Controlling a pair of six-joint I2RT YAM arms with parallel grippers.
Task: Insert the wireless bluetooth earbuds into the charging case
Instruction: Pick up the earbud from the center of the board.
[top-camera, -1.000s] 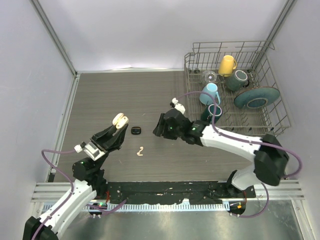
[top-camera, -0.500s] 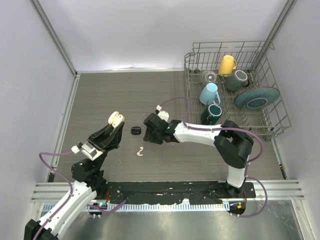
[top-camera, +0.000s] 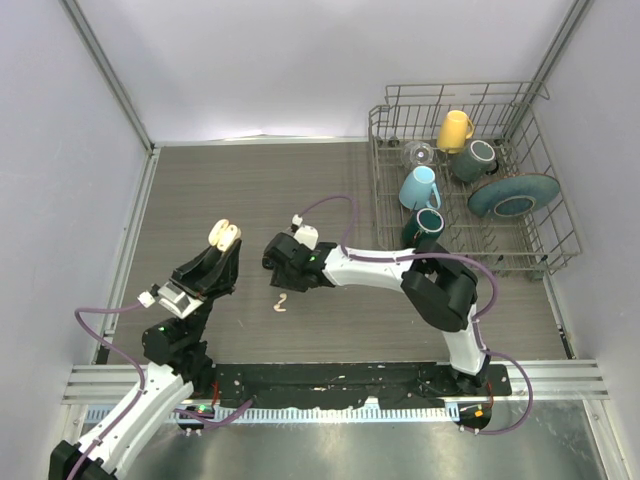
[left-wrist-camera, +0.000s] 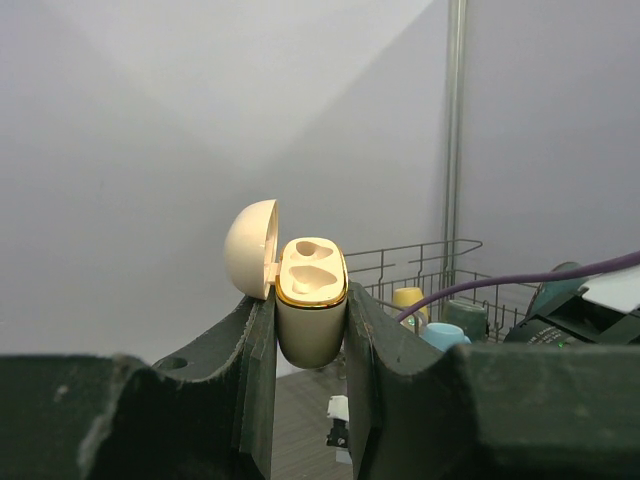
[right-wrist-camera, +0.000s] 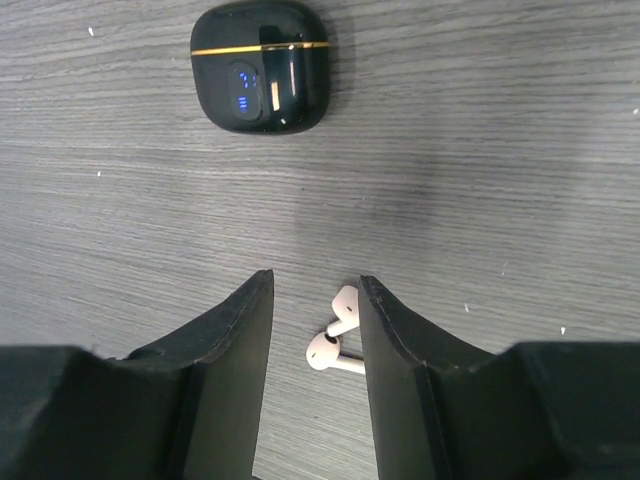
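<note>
The cream charging case (left-wrist-camera: 310, 320) has a gold rim. The black case (right-wrist-camera: 262, 65) carries a gold line and blue lights. 2 cream-white earbuds (right-wrist-camera: 343, 303) lie on the grey wood-grain desk (right-wrist-camera: 500, 150). Far right: yellow mug (top-camera: 454, 130), light-blue mug (top-camera: 420, 186), teal plate (top-camera: 513, 195).

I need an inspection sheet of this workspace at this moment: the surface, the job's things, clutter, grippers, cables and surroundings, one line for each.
Surface: dark grey wood-grain tabletop, no spill seen.
Job's things: two cream-white stemmed earbuds lie together on the tabletop; cream-white charging case is raised, lid open, both sockets empty.
Clutter: closed black charging case with a gold line on the tabletop; wire dish rack at the far right, holding mugs and a teal plate.
Grippers: left gripper shut on the cream-white case; right gripper open, low over the earbuds.
Cables: purple cables loop along both arms, none across the job's things.
Surroundings: pale walls; metal frame rails.
</note>
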